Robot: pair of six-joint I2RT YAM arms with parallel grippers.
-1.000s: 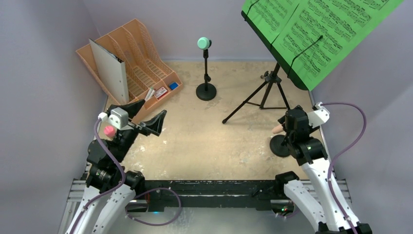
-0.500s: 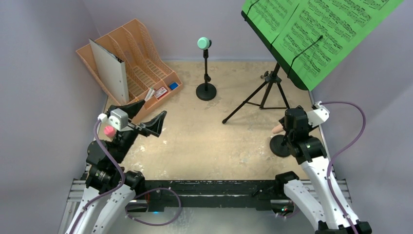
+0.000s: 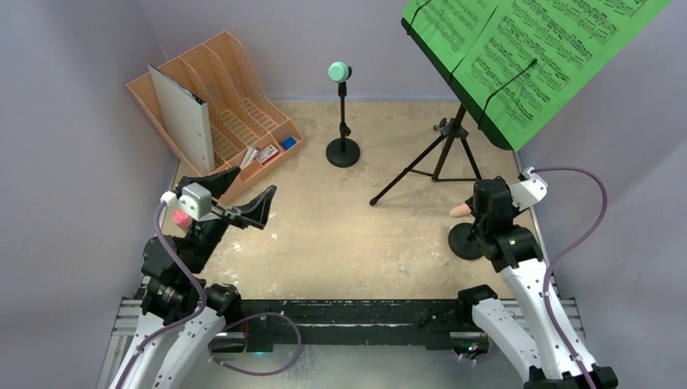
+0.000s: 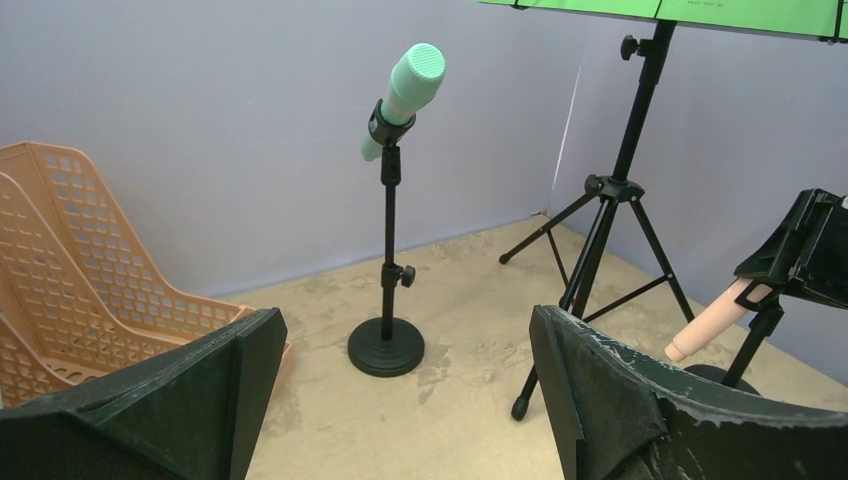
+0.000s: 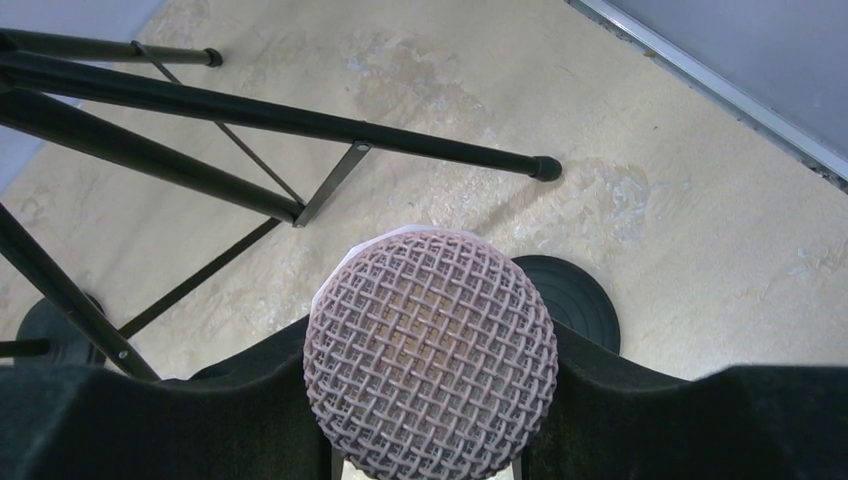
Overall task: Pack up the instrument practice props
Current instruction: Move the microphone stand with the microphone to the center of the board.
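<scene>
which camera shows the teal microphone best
Left wrist: the teal microphone appears whole, side-on, clipped in its stand. Top external shows it small from above; right wrist doesn't show it.

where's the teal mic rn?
Top view: teal microphone clipped on its round-based pole, far centre, between the orange file rack on the left and the black tripod on the right.

The beige table (image 3: 340,235) bears an orange rack (image 3: 235,81), a black tripod (image 3: 451,138), a far pole (image 3: 343,151) and a near pole (image 3: 460,243).
</scene>
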